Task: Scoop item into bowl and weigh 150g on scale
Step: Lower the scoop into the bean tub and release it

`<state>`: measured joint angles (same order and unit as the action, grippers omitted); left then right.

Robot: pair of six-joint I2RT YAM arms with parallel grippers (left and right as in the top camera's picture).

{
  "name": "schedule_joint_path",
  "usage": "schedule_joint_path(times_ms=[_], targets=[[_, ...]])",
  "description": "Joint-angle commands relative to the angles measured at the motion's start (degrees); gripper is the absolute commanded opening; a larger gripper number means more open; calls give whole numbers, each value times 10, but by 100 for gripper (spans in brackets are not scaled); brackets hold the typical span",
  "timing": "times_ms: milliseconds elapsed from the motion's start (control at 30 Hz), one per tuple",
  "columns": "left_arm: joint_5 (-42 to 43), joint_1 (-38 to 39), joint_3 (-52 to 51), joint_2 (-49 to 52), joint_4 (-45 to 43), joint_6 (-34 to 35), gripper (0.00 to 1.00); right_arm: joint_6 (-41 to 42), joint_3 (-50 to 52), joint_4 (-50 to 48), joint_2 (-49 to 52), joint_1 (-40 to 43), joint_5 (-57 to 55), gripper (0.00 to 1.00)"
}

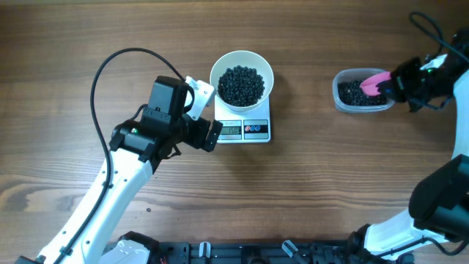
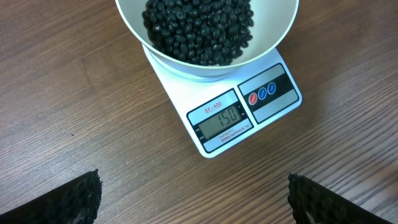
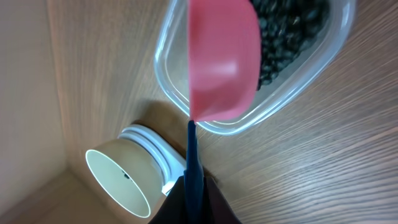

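A white bowl [image 1: 217, 70] stands on the white scale [image 1: 258, 130], holding a heap of the black bead-like item [image 1: 242, 84]. In the left wrist view the scale's display [image 2: 222, 121] reads 150, below the bowl [image 2: 273, 37]. My left gripper [image 1: 207, 114] hovers just left of the scale, open and empty, its jaws wide over bare wood [image 2: 193, 186]. My right gripper [image 1: 396, 84] is shut on the blue handle [image 3: 191, 162] of a pink scoop [image 3: 224, 62]. The scoop's empty cup is moving above a clear tub [image 1: 360, 92] with more of the item [image 3: 292, 31].
A black cable [image 1: 110, 66] loops over the table behind the left arm. In the right wrist view the white bowl stands on the scale, away from the tub. The right arm's body [image 1: 440, 205] fills the right front corner.
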<state>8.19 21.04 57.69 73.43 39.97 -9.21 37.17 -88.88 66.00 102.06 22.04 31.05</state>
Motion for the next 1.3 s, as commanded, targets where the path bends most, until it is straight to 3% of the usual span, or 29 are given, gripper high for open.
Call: schedule_joint_path(times_ms=[0, 167, 467, 700, 1100, 1267], targets=[[-3, -3, -4, -7, 0, -7, 100, 55, 30, -34, 7, -20, 16, 4], [-3, -3, -4, -7, 0, -7, 100, 79, 40, -59, 7, -32, 14, 6], [-3, -3, -4, -7, 0, -7, 100, 78, 41, -57, 7, -32, 14, 39], [-3, -3, -4, -7, 0, -7, 100, 48, 41, -27, 7, -32, -7, 53], [-3, -3, -4, -7, 0, -7, 100, -56, 41, 82, 7, -32, -94, 66], [-3, -3, -4, -7, 0, -7, 100, -87, 40, 98, 6, -32, -122, 66]])
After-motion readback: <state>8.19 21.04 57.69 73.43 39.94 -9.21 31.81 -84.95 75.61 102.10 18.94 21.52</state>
